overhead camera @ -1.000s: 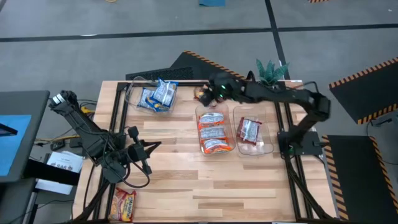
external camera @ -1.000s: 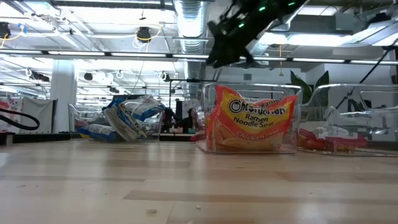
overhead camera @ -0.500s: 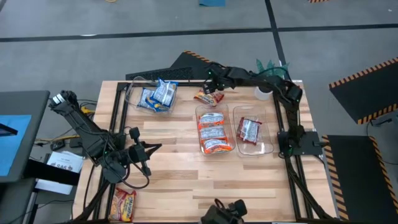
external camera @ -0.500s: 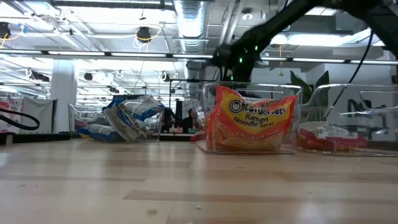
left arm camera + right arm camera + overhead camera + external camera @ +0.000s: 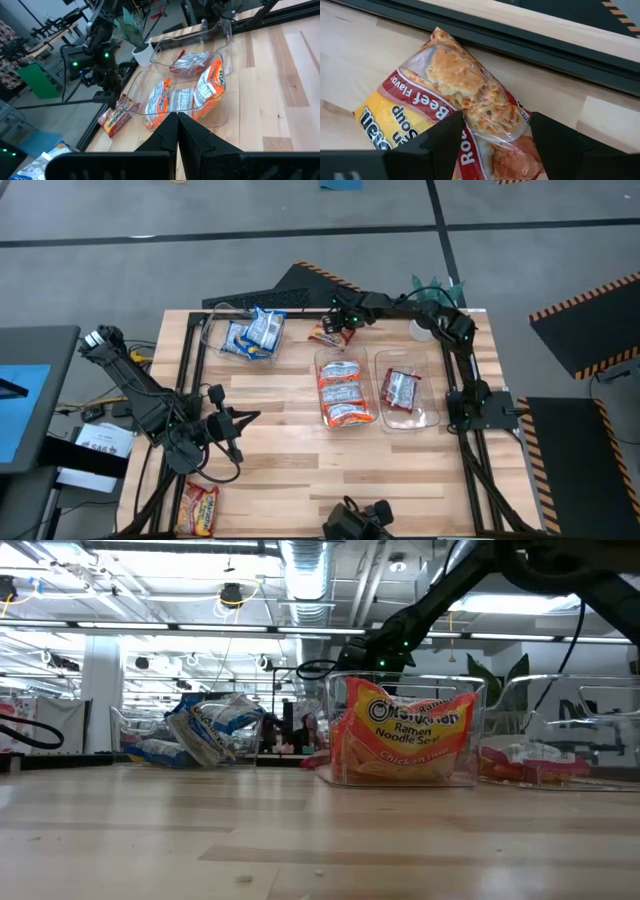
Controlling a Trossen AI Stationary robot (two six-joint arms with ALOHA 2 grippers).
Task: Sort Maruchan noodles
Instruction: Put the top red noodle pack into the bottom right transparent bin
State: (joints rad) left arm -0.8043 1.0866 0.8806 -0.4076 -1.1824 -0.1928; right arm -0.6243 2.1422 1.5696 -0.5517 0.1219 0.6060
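The right gripper is held low over a red-and-yellow packet at the far edge of the table, and its two fingers are spread wide, one on each side of the packet. In the right wrist view the packet is seen flat on the wood, with nothing pinched yet.

The step in hand looks like the picking up of this packet. It would be done best if the fingers were brought straight down first, and only then pressed together. The crinkly wrap is slippery, so the middle of the packet should be pinched, not a corner. The dark rail just behind the packet should not be bumped.

The red packets are kept in the right bin, so this one likely belongs there. Orange packets are stacked in the middle bin, and blue packets lie in the left bin.

The left gripper is parked near the left front of the table, with its fingers pressed together and nothing held. Another red-and-yellow packet is left at the near left corner.
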